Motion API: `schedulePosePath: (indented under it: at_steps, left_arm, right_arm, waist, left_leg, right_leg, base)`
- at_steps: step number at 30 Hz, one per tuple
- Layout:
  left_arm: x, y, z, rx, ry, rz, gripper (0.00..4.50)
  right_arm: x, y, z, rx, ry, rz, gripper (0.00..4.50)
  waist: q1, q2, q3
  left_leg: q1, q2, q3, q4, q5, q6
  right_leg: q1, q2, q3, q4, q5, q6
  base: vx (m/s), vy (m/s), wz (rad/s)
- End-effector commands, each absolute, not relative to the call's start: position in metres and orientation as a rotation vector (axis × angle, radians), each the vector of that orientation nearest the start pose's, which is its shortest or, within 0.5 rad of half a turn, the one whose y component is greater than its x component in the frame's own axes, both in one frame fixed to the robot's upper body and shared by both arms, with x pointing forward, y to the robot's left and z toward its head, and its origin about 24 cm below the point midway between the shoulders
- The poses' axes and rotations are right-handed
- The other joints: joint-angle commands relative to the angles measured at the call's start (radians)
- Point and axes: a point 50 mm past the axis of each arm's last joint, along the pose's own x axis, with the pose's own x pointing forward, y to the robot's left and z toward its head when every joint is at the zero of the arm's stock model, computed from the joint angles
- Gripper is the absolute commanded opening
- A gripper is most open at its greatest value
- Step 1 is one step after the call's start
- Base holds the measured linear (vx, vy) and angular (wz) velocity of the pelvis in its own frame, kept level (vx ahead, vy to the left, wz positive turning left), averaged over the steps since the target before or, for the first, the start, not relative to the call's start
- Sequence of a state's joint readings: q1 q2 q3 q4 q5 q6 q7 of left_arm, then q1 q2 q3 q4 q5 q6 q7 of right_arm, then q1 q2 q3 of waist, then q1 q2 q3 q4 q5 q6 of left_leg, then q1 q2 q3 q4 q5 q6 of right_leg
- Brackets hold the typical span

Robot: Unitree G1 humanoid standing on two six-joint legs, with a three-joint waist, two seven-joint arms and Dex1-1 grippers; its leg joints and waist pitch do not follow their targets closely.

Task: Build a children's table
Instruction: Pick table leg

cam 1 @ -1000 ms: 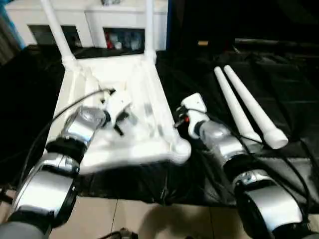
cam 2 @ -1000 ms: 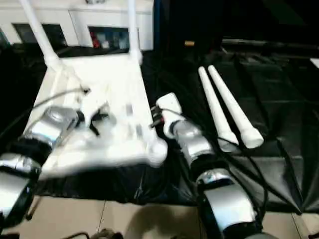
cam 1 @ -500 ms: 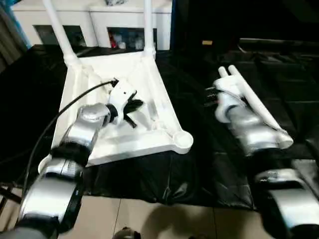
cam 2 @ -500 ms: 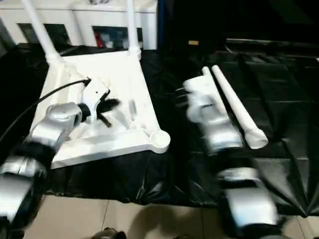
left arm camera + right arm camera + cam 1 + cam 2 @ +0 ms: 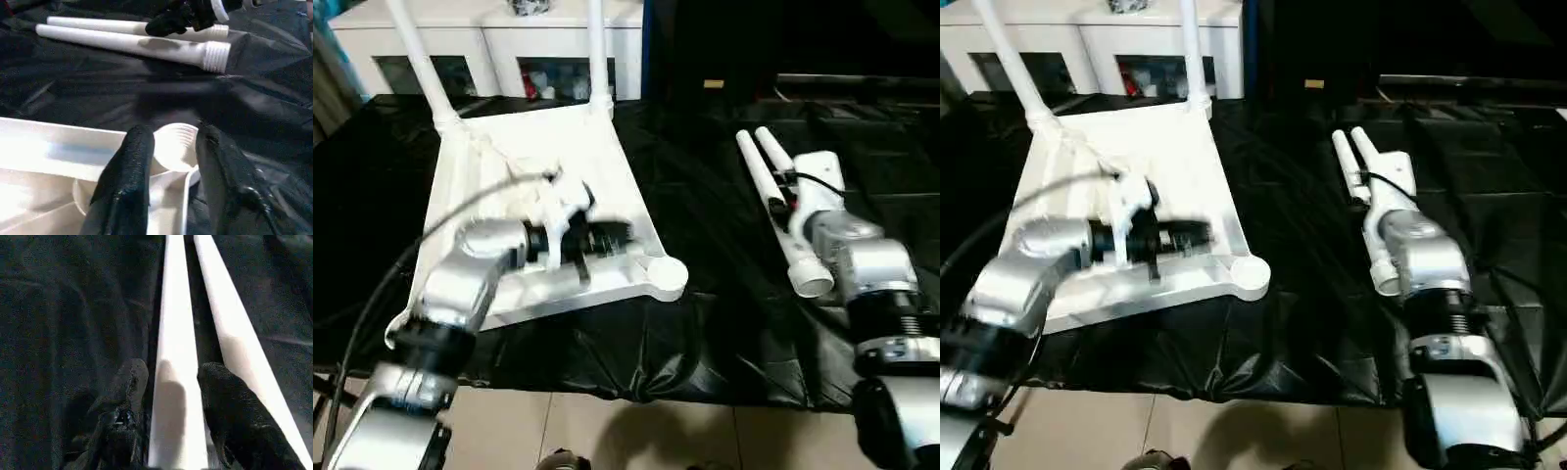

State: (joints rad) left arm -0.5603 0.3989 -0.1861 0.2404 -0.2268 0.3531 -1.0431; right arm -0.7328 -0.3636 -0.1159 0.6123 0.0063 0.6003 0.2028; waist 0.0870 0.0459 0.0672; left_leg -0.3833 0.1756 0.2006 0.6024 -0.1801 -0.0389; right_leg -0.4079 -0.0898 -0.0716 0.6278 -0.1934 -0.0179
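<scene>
Tabletop (image 5: pixel 524 176) upside down on black sheet (image 5: pixel 705 323), left of centre; two legs (image 5: pixel 416 54) upright in far sockets. Left gripper (image 5: pixel 171 147) over near-right socket (image 5: pixel 177 144), fingers apart, empty. Two loose legs (image 5: pixel 773 201) right. Right wrist view: right gripper (image 5: pixel 168 382) fingers apart, straddling one leg (image 5: pixel 176 357), contact unclear.

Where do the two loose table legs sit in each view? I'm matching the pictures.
Left eye: loose legs right of centre.
Right eye: same place.
Left wrist: beyond the tabletop's corner socket.
Right wrist: one lies between the right gripper's fingers.
Shared landmark: the black sheet.
</scene>
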Motion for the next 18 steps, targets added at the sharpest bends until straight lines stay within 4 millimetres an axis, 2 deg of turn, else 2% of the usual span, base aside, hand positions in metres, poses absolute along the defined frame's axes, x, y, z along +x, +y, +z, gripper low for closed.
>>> schedulePosePath:
  at_steps: [1, 3, 4, 9, 13, 16, 17, 18]
  left_arm:
    - [0.316, 0.128, 0.116, 0.222, 0.220, -1.205, 1.97]
    - [0.316, 0.127, 0.116, 0.223, 0.227, -1.207, 2.04]
    - [0.316, 0.127, 0.116, 0.222, 0.228, -1.207, 2.18]
    - [0.314, 0.128, 0.117, 0.228, 0.244, -1.215, 2.53]
    - [0.316, 0.130, 0.118, 0.289, 0.230, -1.179, 2.84]
    - [0.316, 0.131, 0.118, 0.300, 0.231, -1.175, 2.90]
    - [0.316, 0.131, 0.119, 0.302, 0.232, -1.175, 2.93]
    - [0.316, 0.131, 0.119, 0.305, 0.232, -1.175, 2.93]
  right_arm:
    - [0.369, -0.233, 0.098, -0.157, 0.490, -0.019, 2.33]
    - [0.369, -0.235, 0.096, -0.136, 0.505, -0.024, 2.43]
    - [0.370, -0.236, 0.095, -0.128, 0.510, -0.024, 2.61]
    - [0.371, -0.239, 0.088, -0.109, 0.567, -0.010, 3.01]
    - [0.370, -0.239, 0.079, -0.053, 0.692, 0.014, 3.06]
    - [0.369, -0.240, 0.076, -0.050, 0.725, 0.012, 3.06]
    - [0.369, -0.240, 0.075, -0.049, 0.738, 0.019, 2.78]
    - [0.369, -0.240, 0.074, -0.049, 0.751, 0.025, 2.78]
  waist:
    - [0.000, 0.004, -0.082]
    - [-0.002, 0.005, -0.082]
    - [-0.001, 0.007, -0.081]
    - [0.001, 0.005, -0.084]
    - [0.001, -0.001, -0.084]
    - [0.003, -0.001, -0.084]
    - [0.003, 0.001, -0.084]
    - [0.004, 0.002, -0.085]
  left_leg:
    - [0.020, 0.044, -0.024, -0.062, -0.159, -0.005]
    - [0.021, 0.043, -0.023, -0.062, -0.166, -0.008]
    - [0.020, 0.042, -0.024, -0.062, -0.169, -0.009]
    - [0.017, 0.041, -0.023, -0.058, -0.150, 0.000]
    - [0.014, 0.042, -0.023, -0.056, -0.132, 0.021]
    - [0.015, 0.043, -0.022, -0.055, -0.128, 0.021]
    - [0.015, 0.044, -0.022, -0.056, -0.131, 0.020]
    - [0.016, 0.044, -0.021, -0.055, -0.129, 0.018]
  right_leg:
    - [0.057, -0.054, 0.047, -0.068, -0.093, -0.241]
    - [0.056, -0.054, 0.046, -0.069, -0.096, -0.242]
    - [0.058, -0.054, 0.047, -0.070, -0.100, -0.242]
    - [0.060, -0.055, 0.045, -0.068, -0.098, -0.249]
    - [0.061, -0.053, 0.043, -0.066, -0.097, -0.256]
    - [0.059, -0.055, 0.044, -0.066, -0.108, -0.250]
    - [0.058, -0.055, 0.043, -0.067, -0.116, -0.250]
    - [0.058, -0.056, 0.044, -0.066, -0.114, -0.250]
  base:
    - [0.000, 0.000, 0.00]
    - [0.000, 0.000, 0.00]
    - [0.000, 0.000, 0.00]
    - [0.000, 0.000, 0.00]
    - [0.000, 0.000, 0.00]
    - [0.000, 0.000, 0.00]
    - [0.000, 0.000, 0.00]
    - [0.000, 0.000, 0.00]
